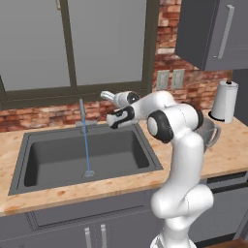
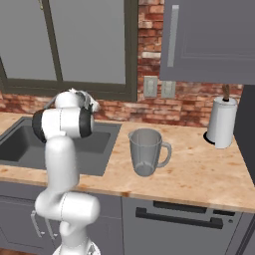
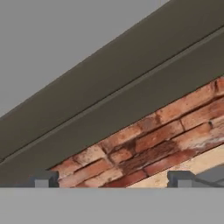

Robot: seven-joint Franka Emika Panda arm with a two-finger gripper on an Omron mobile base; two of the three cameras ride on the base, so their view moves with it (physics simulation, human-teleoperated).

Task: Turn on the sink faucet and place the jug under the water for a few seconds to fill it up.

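**Water runs into the sink while the jug waits on the counter**

Red brick lines the wall (image 1: 46,116) behind a light wooden counter (image 2: 199,174), under a wide window with a dark frame (image 3: 109,94). Set into the counter at the left is the sink (image 1: 29,167), a large dark grey basin. At its far edge stands the sink faucet (image 1: 82,112), slim and grey, its spout rising upright. From it the water (image 1: 86,150) drops as a thin blue line straight down to the drain in the basin floor.

The white arm bends over the right part of the basin, its wrist turned toward the far wall. The gripper (image 1: 107,95) sits above the far right corner of the sink, near the window sill and to the right of the faucet, apart from it. In the hand view the two dark fingertips (image 3: 43,178) stand far apart with bare brick and window frame between them; the jaws are spread wide and hold nothing.

The jug (image 2: 146,152), a translucent grey pitcher with its loop handle to the right, stands upright on the counter to the right of the sink, well apart from the stream. Farther right, near the wall, a white paper-towel roll (image 2: 221,121) stands on its holder. Grey wall cabinets (image 2: 209,37) hang above that end, and two outlet plates (image 2: 159,88) are set into the brick.
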